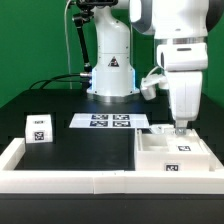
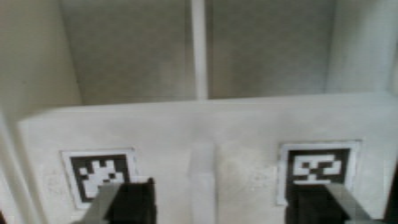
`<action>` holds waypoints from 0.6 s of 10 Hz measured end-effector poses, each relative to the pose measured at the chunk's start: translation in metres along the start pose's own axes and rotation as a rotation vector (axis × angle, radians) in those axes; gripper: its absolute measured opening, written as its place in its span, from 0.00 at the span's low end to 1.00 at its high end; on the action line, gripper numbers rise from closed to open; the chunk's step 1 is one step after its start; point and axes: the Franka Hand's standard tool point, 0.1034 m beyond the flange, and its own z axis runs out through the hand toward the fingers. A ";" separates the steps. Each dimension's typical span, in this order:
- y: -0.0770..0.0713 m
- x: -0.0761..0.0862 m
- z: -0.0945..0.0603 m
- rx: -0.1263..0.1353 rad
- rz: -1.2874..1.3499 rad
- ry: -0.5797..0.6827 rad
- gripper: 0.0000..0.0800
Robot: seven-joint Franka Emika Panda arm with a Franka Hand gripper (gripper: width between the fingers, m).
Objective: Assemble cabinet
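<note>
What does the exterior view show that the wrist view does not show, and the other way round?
Only exterior: the arm, the marker board, a tagged block and the frame. Only wrist: the tool with fingers apart, near two tags side by side. Both: the cabinet, with the tool low at it.

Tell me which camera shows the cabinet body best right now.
The exterior view: it shows the cabinet body as a boxy shape with recessed compartments, the claw at its far edge. The wrist view shows a close, blurred white top surface with two tags.
</note>
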 end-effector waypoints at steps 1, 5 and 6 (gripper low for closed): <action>-0.010 -0.002 -0.006 -0.006 0.013 -0.004 0.63; -0.054 -0.008 -0.014 -0.020 -0.046 -0.009 0.99; -0.064 -0.009 -0.010 -0.018 -0.048 -0.007 1.00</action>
